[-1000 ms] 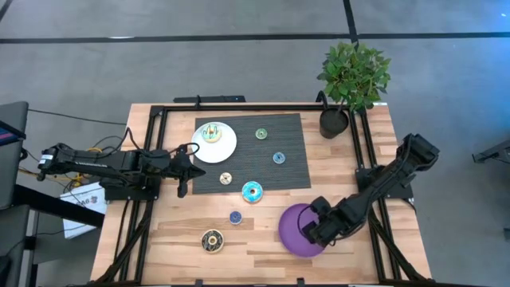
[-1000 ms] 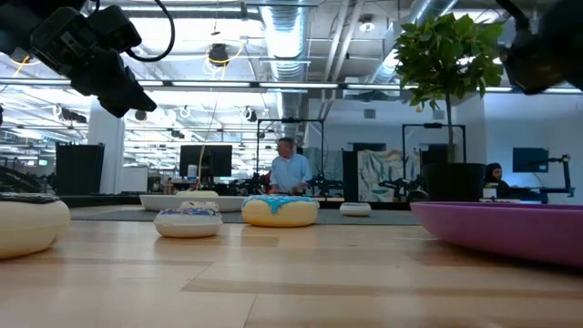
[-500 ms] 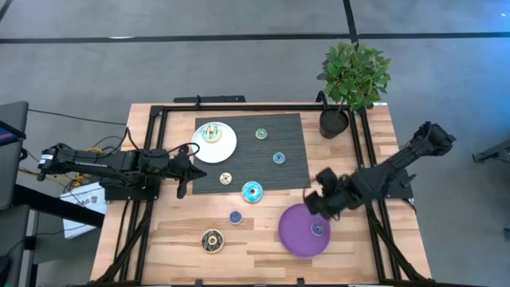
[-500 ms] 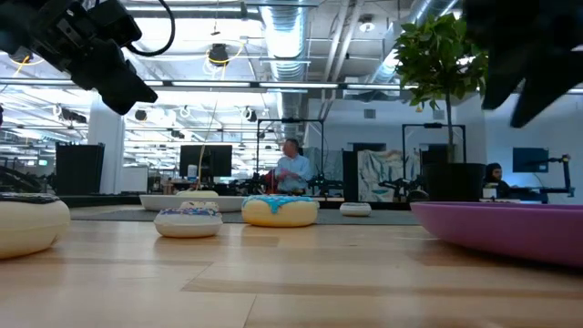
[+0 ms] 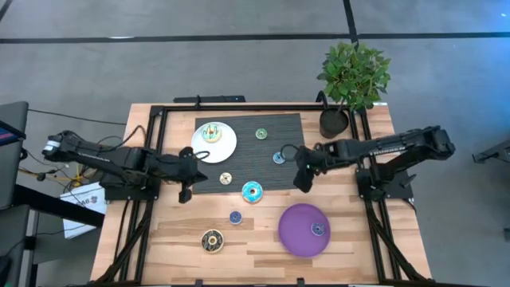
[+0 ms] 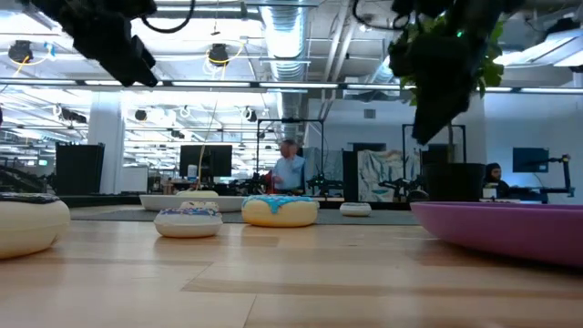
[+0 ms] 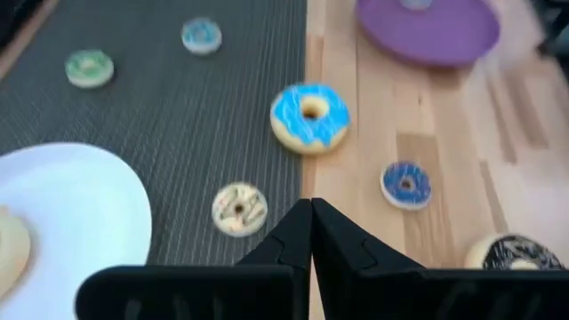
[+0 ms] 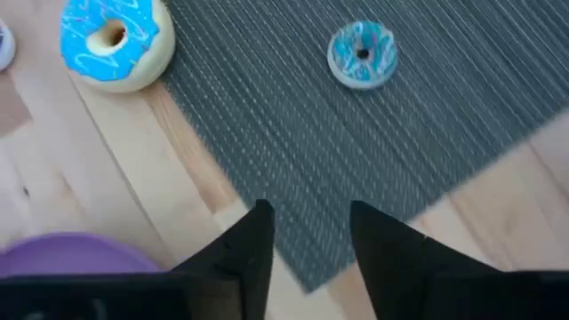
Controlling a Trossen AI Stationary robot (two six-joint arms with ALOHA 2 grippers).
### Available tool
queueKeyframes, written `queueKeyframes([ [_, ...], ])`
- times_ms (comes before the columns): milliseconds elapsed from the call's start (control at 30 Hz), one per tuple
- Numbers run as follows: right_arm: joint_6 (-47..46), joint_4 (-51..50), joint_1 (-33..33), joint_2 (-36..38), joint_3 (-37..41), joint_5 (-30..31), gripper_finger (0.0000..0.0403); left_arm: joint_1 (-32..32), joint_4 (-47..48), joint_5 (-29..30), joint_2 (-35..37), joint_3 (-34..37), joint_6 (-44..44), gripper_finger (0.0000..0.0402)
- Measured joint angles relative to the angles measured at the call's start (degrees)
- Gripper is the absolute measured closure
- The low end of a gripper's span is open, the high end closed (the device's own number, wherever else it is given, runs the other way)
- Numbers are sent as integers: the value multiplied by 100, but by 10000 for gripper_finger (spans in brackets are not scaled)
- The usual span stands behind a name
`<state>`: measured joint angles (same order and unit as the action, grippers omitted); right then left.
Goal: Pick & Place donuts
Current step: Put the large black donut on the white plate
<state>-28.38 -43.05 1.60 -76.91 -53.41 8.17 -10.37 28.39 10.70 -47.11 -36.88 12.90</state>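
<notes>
My right fingers are parted and empty above the mat's edge, near the teal donut; my left fingers are pressed together, hovering by the cream donut. These small rings look light and stiff, so I'd pinch across the rim. The high view shows one donut already on the purple plate.

Grey floor (ceiling lights)

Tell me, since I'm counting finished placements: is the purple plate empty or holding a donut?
Holding one. The purple plate has a single small donut lying on it, toward its right side in the high view.
</notes>
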Motion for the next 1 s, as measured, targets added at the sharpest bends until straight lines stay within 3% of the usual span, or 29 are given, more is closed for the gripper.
queueKeyframes([
  [100,539,302,-385,10,174,-342,280,-244,685,22,-687,-591,222,402],
  [267,1158,282,-808,10,374,-377,285,-698,1654,-30,-1786,-1457,878,402],
  [500,1926,273,-1145,10,612,-379,285,-1109,1863,-439,-2928,-2179,2396,385],
  [733,2502,276,-1475,10,711,-395,285,-1465,1844,-583,-3867,-2532,3904,304],
  [1000,2753,278,-1771,10,900,-396,285,-1822,1827,-728,-4717,-2752,4928,214],
])
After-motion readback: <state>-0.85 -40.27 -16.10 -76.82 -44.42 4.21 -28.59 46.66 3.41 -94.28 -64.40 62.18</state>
